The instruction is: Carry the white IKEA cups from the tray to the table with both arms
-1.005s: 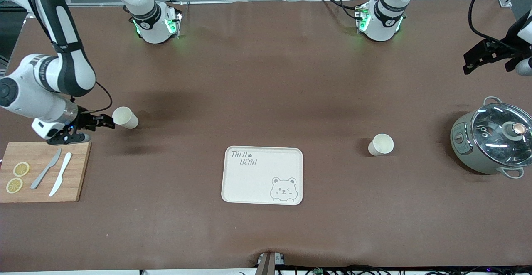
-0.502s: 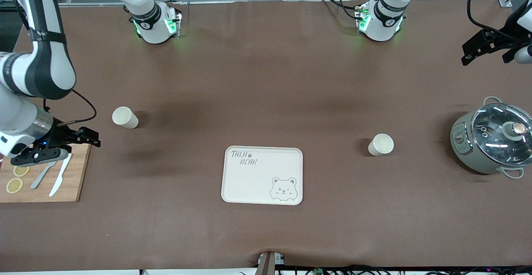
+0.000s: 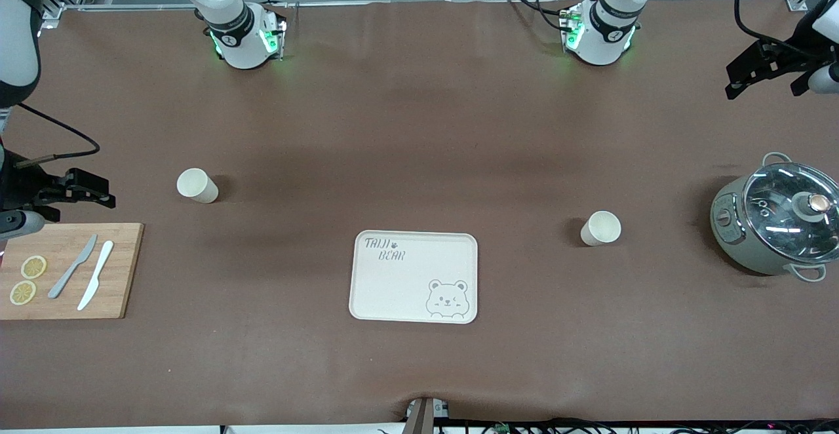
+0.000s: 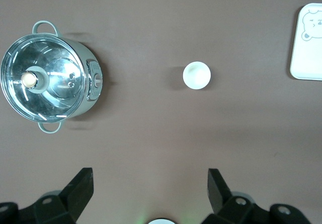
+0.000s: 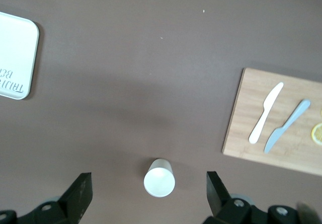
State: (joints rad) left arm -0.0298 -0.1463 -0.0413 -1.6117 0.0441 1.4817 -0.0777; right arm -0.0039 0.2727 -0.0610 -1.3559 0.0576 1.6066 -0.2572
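Since the earlier frames, the right gripper (image 3: 72,188) has been drawn away from the cup (image 3: 196,185) it stood against and lifted toward the right arm's end of the table (image 3: 419,126), above the cutting board (image 3: 69,270); the left gripper (image 3: 763,70) has been raised slightly over the left arm's end. Both grippers are released, jaws spread wide and nothing held, as is confirmed in the 2 wrist views.

The 2 cups are set upright on the table, well apart from the tray (image 3: 414,276), which is left bare; the second cup (image 3: 600,228) stands between the tray and the lidded pot (image 3: 777,224). The task is judged essentially done, with only the retreat remaining. That retreat is best made upward and clear of the cups, so that neither is clipped.

Most of the right arm is cut off at the frame edge, and the left arm's wrist is only partly seen.
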